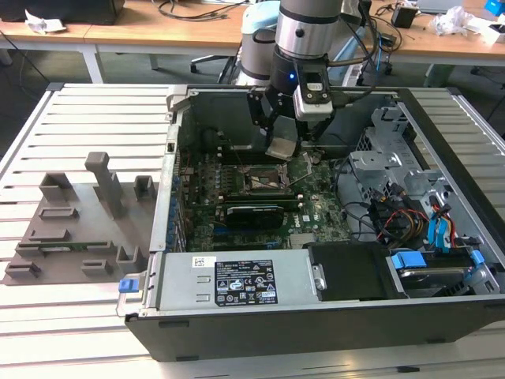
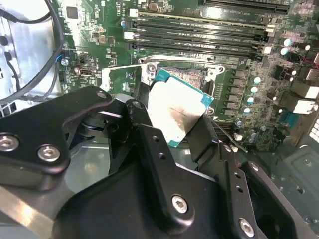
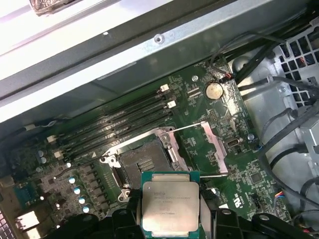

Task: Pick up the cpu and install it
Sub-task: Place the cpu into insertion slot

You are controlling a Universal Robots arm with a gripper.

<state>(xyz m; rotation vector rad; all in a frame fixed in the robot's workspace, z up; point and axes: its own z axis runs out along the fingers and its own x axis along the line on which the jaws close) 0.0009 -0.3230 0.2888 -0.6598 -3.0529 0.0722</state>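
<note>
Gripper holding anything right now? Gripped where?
Yes, the cpu. The gripper has its jaws clamped on two opposite side edges of it, holding it over the motherboard, not seated.

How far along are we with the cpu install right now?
Pickup looks done: the gripper is shut on the cpu, held over the motherboard. The socket sits open and bare, so seating the chip is not yet done.

Silver arm (image 1: 301, 31), blue light (image 1: 291, 76) at black wrist (image 1: 267, 104); black claw (image 2: 174, 118) with silver screws (image 2: 179, 203)
</note>
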